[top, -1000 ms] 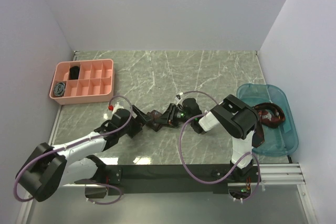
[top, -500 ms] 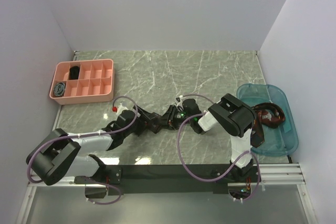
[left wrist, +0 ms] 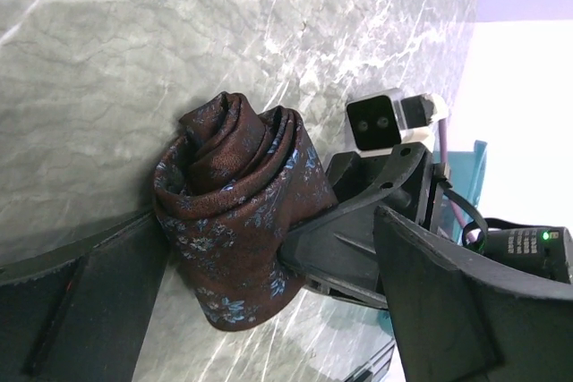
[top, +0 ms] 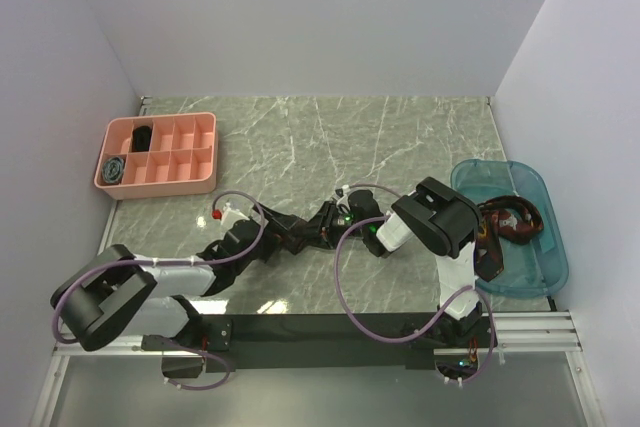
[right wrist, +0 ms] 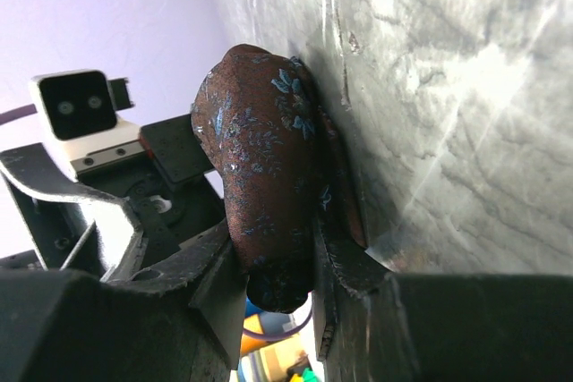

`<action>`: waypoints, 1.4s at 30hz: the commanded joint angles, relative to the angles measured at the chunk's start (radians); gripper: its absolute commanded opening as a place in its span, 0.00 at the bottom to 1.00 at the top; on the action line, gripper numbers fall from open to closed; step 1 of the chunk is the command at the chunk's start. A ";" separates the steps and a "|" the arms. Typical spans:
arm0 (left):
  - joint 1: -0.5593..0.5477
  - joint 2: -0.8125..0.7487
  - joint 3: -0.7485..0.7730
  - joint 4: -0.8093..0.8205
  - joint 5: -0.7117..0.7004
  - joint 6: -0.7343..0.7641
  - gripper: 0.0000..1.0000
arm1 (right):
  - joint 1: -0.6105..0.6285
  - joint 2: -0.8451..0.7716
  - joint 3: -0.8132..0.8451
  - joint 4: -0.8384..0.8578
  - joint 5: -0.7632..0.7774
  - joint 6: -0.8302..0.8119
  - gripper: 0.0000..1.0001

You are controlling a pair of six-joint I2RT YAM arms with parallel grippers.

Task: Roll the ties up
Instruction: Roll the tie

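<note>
A dark brown-maroon tie with small blue flowers, rolled into a coil (left wrist: 235, 221), stands on the marble table. My right gripper (right wrist: 309, 284) is shut on the rolled tie (right wrist: 269, 176), a finger pressed to each side. From the opposite side, my left gripper (left wrist: 277, 328) stands wide open around the coil. Its left finger (left wrist: 81, 310) lies against the roll, and the other finger (left wrist: 474, 310) is well apart from it. From above, both grippers meet at the coil (top: 303, 232) in the table's middle.
A pink compartment tray (top: 205, 137) at the back left holds a black coil (top: 143, 135) and a grey-blue coil (top: 115, 169). A teal bin (top: 545, 257) at the right edge holds a loose brown-maroon tie (top: 512, 222). Purple cables loop over both arms.
My left arm has reached further right, bringing its gripper closer round the coil, and its jaws have spread wider. The right gripper has kept its hold on the coil and shifted slightly.
</note>
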 commanded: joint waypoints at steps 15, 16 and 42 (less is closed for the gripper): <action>-0.012 -0.001 -0.029 -0.001 -0.018 -0.029 0.93 | 0.039 0.024 -0.040 0.205 -0.078 0.204 0.00; -0.012 -0.010 -0.025 -0.005 -0.018 -0.021 0.90 | 0.044 0.019 -0.039 0.168 -0.075 0.180 0.00; -0.008 -0.400 -0.010 -0.111 -0.110 0.129 0.32 | 0.065 -0.097 -0.094 0.241 -0.064 0.014 0.49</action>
